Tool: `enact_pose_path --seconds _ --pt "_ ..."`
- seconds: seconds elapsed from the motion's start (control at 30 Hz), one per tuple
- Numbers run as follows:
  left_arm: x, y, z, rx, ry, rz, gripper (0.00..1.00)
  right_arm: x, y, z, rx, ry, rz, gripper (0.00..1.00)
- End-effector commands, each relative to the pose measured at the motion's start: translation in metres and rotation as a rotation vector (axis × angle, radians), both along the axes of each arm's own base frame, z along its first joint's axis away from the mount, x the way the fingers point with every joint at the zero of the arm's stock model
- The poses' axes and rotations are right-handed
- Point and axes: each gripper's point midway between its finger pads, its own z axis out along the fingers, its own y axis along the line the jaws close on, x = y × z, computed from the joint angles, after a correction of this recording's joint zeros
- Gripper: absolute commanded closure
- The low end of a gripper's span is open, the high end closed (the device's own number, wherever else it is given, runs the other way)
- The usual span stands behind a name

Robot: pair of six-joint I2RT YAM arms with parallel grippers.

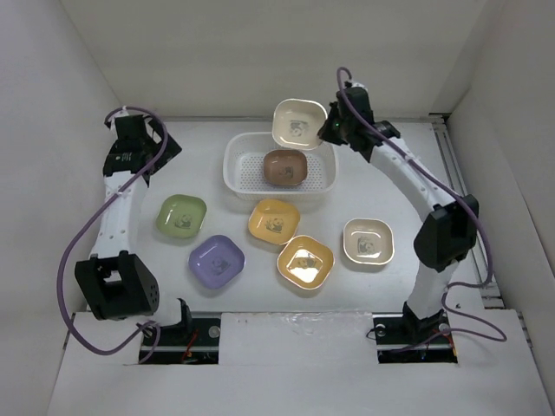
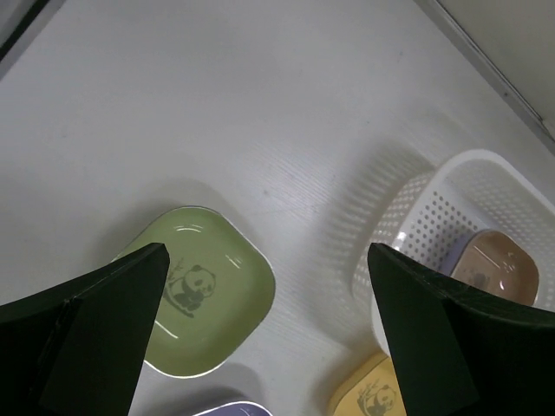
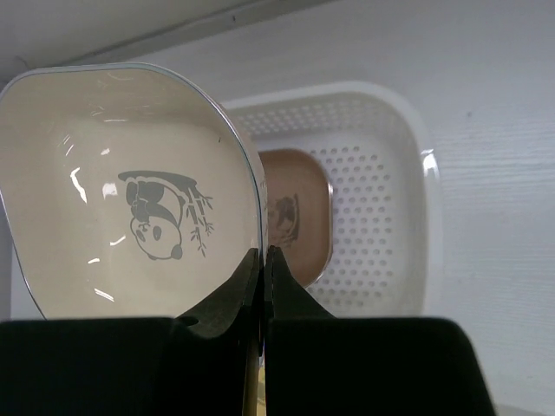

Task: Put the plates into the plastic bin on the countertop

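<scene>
My right gripper point(image 1: 329, 130) is shut on the rim of a cream plate point(image 1: 298, 123) and holds it tilted above the far edge of the white plastic bin point(image 1: 236, 163); the plate fills the left of the right wrist view point(image 3: 130, 191). A tan plate point(image 1: 285, 167) lies in the bin. On the countertop lie a green plate point(image 1: 181, 216), a purple plate point(image 1: 217, 260), two orange-yellow plates point(image 1: 273, 220) point(image 1: 305, 262) and a second cream plate point(image 1: 368, 242). My left gripper point(image 2: 264, 260) is open and empty, high above the green plate point(image 2: 204, 290).
Pale walls close in the countertop point(image 1: 199, 156) on the left, back and right. A metal rail point(image 1: 460, 191) runs along the right side. The arm bases stand at the near edge.
</scene>
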Motion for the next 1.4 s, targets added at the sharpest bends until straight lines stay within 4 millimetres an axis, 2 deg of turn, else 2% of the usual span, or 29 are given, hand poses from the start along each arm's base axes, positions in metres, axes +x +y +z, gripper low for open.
enact_pose_path --seconds 0.0,0.03,0.1,0.13,0.17,0.2,0.23,0.27,0.3,0.33,0.37,0.4,0.47,0.5,0.57,0.63,0.77,0.93,0.97,1.0,1.07,1.1,1.13,1.17,1.23,1.27,1.37 --pt "-0.008 0.022 -0.001 -0.015 -0.021 0.046 0.00 0.003 0.022 -0.006 0.039 0.020 -0.033 1.00" --pt "-0.010 0.025 0.000 -0.001 -0.031 0.062 0.00 0.001 0.027 -0.016 0.035 0.038 -0.037 1.00" --pt "-0.016 0.026 -0.010 0.006 -0.015 0.073 0.00 0.001 0.043 -0.020 0.023 0.037 -0.022 1.00" --pt "-0.019 0.028 -0.010 0.012 -0.016 0.080 0.00 0.005 0.044 -0.038 0.000 0.069 -0.030 1.00" --pt "-0.019 0.028 -0.010 0.012 -0.016 0.080 0.00 0.006 0.051 -0.038 -0.003 0.072 -0.020 1.00" --pt "-0.022 0.029 -0.012 0.019 -0.012 0.090 0.00 0.008 0.052 -0.047 -0.013 0.090 -0.020 1.00" --pt "-0.024 0.029 -0.017 0.017 0.000 0.090 0.00 0.010 0.054 -0.064 -0.029 0.118 -0.020 1.00" --pt "-0.026 0.031 -0.014 0.027 -0.007 0.101 0.00 0.006 0.060 -0.072 -0.036 0.139 -0.003 1.00" --pt "-0.026 0.034 -0.014 0.030 -0.009 0.120 0.00 0.006 0.059 -0.072 -0.045 0.137 0.003 1.00" --pt "-0.028 0.035 -0.008 0.031 -0.024 0.135 0.00 0.007 0.060 -0.083 -0.052 0.150 0.003 1.00" --pt "-0.029 0.036 -0.012 0.035 -0.014 0.142 0.00 0.008 0.060 -0.091 -0.067 0.160 0.008 1.00" --pt "-0.032 0.038 -0.006 0.043 -0.030 0.149 0.00 0.008 0.060 -0.091 -0.067 0.161 0.008 1.00" --pt "-0.033 0.039 -0.003 0.044 -0.046 0.164 0.00 0.007 0.060 -0.107 -0.083 0.188 0.008 1.00" --pt "-0.033 0.039 -0.003 0.044 -0.046 0.164 0.00 0.009 0.061 -0.106 -0.078 0.181 0.008 1.00" --pt "-0.034 0.037 -0.007 0.035 -0.038 0.154 0.00 0.008 0.060 -0.123 -0.102 0.208 0.013 1.00" --pt "-0.033 0.034 -0.008 0.031 -0.036 0.134 0.00 0.008 0.060 -0.128 -0.107 0.216 0.013 0.98" --pt "-0.032 0.032 -0.011 0.024 -0.028 0.125 0.00 0.008 0.060 -0.128 -0.107 0.216 0.013 0.87" --pt "-0.032 0.031 -0.011 0.024 -0.027 0.111 0.00 0.010 0.061 -0.124 -0.102 0.208 0.013 0.57" --pt "-0.032 0.031 -0.011 0.024 -0.027 0.111 0.00 0.010 0.061 -0.125 -0.109 0.206 0.019 0.40" --pt "-0.032 0.031 -0.011 0.024 -0.027 0.111 0.00 0.010 0.061 -0.125 -0.109 0.206 0.019 0.31" --pt "-0.034 0.032 -0.016 0.029 -0.015 0.119 0.00 0.011 0.061 -0.116 -0.100 0.190 0.019 0.21" --pt "-0.035 0.034 -0.012 0.037 -0.025 0.128 0.00 0.011 0.065 -0.105 -0.104 0.166 0.027 0.10" --pt "-0.035 0.035 -0.012 0.036 -0.027 0.141 0.00 0.009 0.064 -0.107 -0.109 0.175 0.027 0.02" --pt "-0.035 0.035 -0.012 0.036 -0.027 0.141 0.00 0.006 0.065 -0.086 -0.109 0.138 0.030 0.00" --pt "-0.038 0.036 -0.012 0.042 -0.026 0.149 0.00 0.003 0.067 -0.064 -0.108 0.093 0.037 0.00" --pt "-0.038 0.036 -0.012 0.042 -0.026 0.149 0.00 0.000 0.064 -0.042 -0.108 0.053 0.050 0.00" --pt "-0.045 0.042 -0.017 0.057 -0.009 0.183 0.00 -0.012 0.061 -0.022 -0.125 0.016 0.111 0.00"
